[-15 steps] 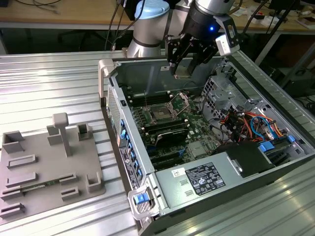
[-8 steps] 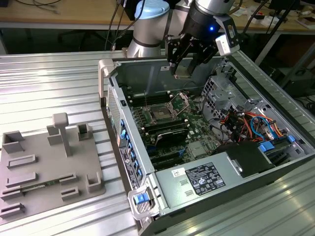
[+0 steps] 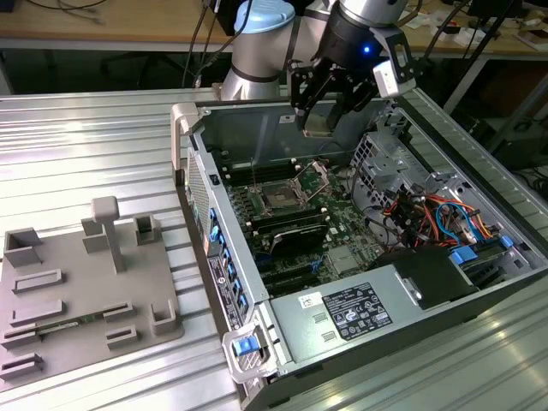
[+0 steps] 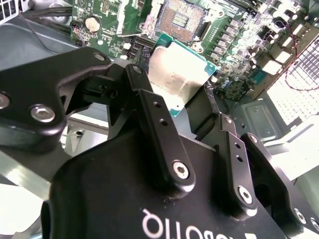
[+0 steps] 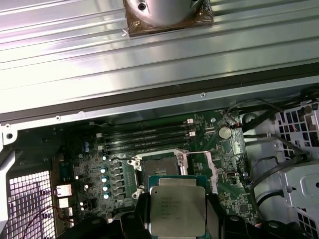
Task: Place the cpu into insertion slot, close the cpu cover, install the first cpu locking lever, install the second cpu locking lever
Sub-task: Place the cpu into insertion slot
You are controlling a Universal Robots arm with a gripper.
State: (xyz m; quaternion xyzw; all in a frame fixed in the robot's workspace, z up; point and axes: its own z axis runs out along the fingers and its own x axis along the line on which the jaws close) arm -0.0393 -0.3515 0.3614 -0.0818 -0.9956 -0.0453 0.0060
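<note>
I saw the gripper [image 3: 318,111] hanging over the far part of the open computer case [image 3: 204,197]. Its fingers [image 4: 149,107] were clamped on opposite edges of the cpu [image 4: 175,74], whose silver top showed in both wrist views. The insertion slot [image 3: 280,199] lay bare on the motherboard [image 3: 342,210] below, well apart from the chip. The cpu cover [image 3: 316,177] stood raised at the slot's edge, on the exterior view's right.

Bright, even overhead light streaks the ribbed metal table [image 5: 149,55] with pale glare in the first wrist view. In the second wrist view the cpu [image 4: 177,74] glares almost white; in the exterior view the computer case [image 3: 257,128] is softly shadowed inside.
</note>
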